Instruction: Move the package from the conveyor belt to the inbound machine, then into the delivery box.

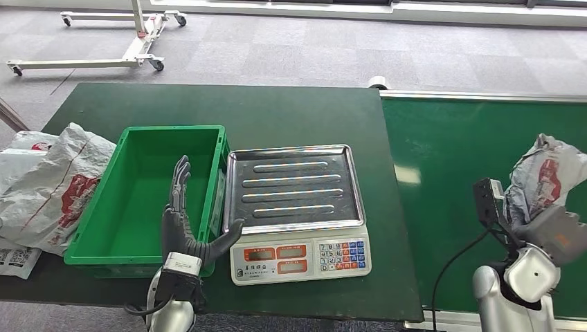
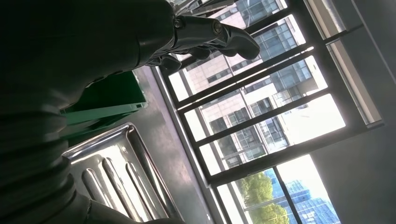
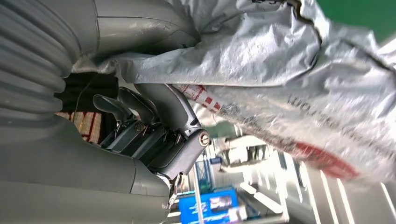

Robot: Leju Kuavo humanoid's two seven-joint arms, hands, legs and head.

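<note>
Grey carpet floor (image 1: 291,48), tall windows (image 2: 280,116)

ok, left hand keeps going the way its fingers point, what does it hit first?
Probably nothing soon: the left hand is raised with fingers pointing up and forward above the empty green plastic bin. Its far wall lies roughly ahead, but depth is unclear.

scale (image 1: 299,259): keypad digits and label too small to read | package (image 1: 547,176): red print illegible

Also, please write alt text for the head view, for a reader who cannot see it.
The robot's right hand grips a grey package over the green conveyor belt. Its open left hand hovers by a green box, beside a steel-topped scale.
</note>
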